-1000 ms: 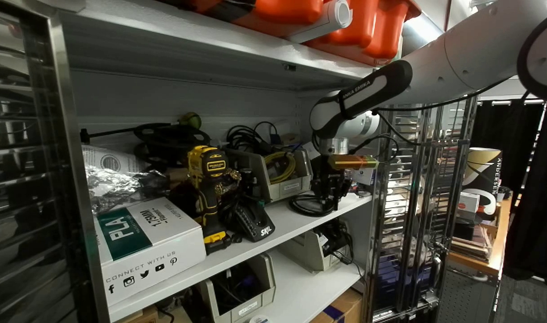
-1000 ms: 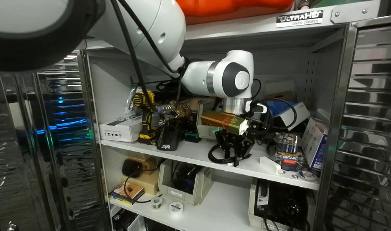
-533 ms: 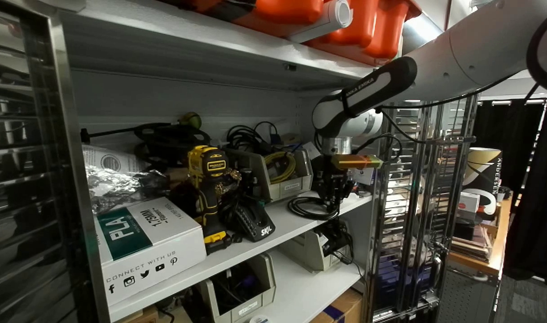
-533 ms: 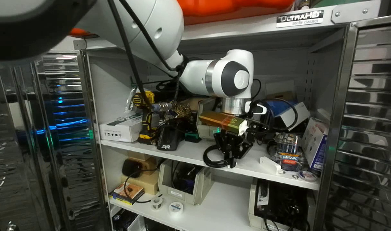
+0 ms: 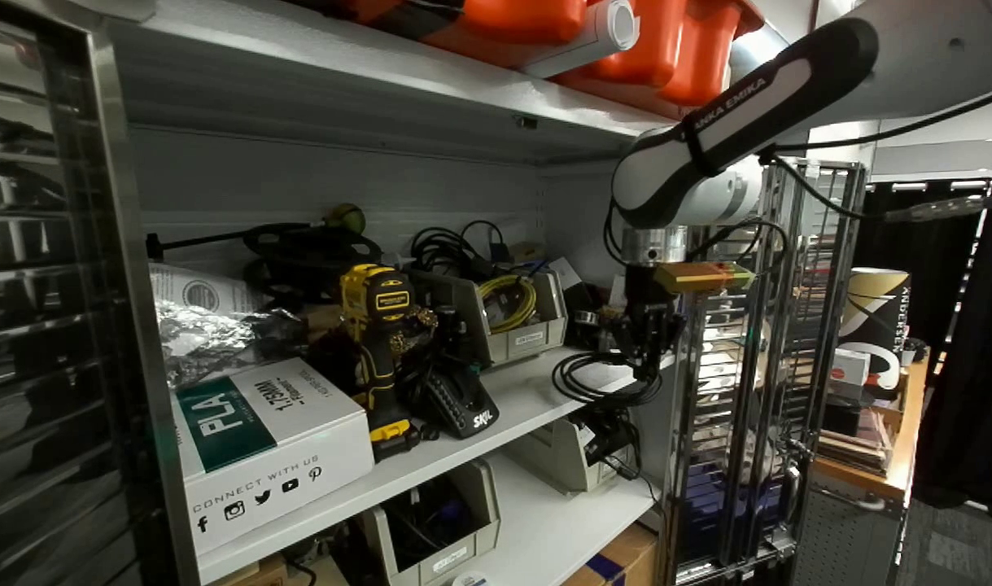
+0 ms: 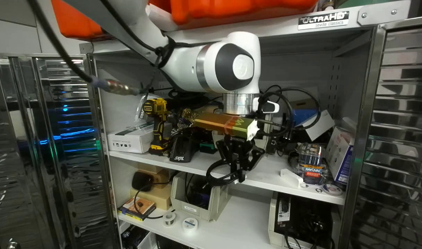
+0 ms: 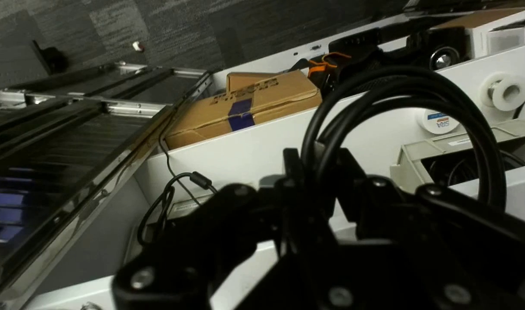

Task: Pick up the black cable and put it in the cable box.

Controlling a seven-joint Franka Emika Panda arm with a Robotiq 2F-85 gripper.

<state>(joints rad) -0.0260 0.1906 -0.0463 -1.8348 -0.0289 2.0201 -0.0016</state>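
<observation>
Your gripper [image 7: 317,165] is pinched narrow on the cable [image 7: 488,168], clamping strands at one side of the coil, so I'd call the pick-up done and the carry the step in hand. The cable is black, thick and smooth, wound in several loose rounds that fan out from your grip; no plug or end shows. In both exterior views the coil hangs by the front edge of the shelf [image 5: 520,391], though I can't tell whether a loop touches it. It looks springy, so expect the free side to sag and swing.

Bring it well out from the shelf first, so nothing drags on the edge. Then choose where it goes: below the shelf stand one bin [image 6: 217,202] and another bin [image 5: 548,452], both with dark contents; a third bin [image 5: 504,350] sits on the shelf, farther back, with yellow cord [image 5: 530,306] inside. The labels [image 5: 530,338] are too small to read, so I can't say which is the cable box. Get every loop inside the rim before you let go.
</observation>
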